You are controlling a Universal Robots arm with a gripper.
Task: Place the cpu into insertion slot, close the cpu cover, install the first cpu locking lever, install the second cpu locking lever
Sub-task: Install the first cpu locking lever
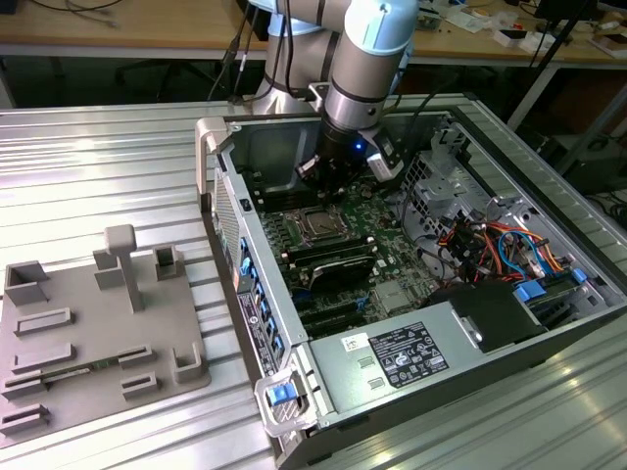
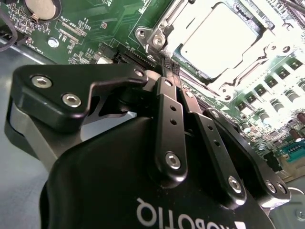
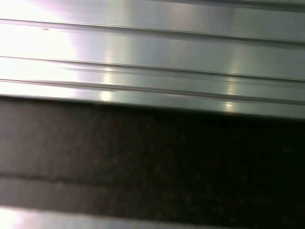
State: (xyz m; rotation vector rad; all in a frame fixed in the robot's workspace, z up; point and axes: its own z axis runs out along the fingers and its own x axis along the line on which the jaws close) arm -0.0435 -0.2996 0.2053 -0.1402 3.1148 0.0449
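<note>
A ribbed metal table carries an open computer case lying on its side, with a grey moulded tray just beside it toward the exterior view's left. A robot arm reaches down into the case over the green circuit board. In the second wrist view, the gripper has its two black fingers pressed together, with nothing visibly held, their tips right at a corner of the insertion slot. The cpu lies flat in that slot, framed by the cpu cover, which lies down around it. The first wrist view shows ribbed metal above a dark band.
</note>
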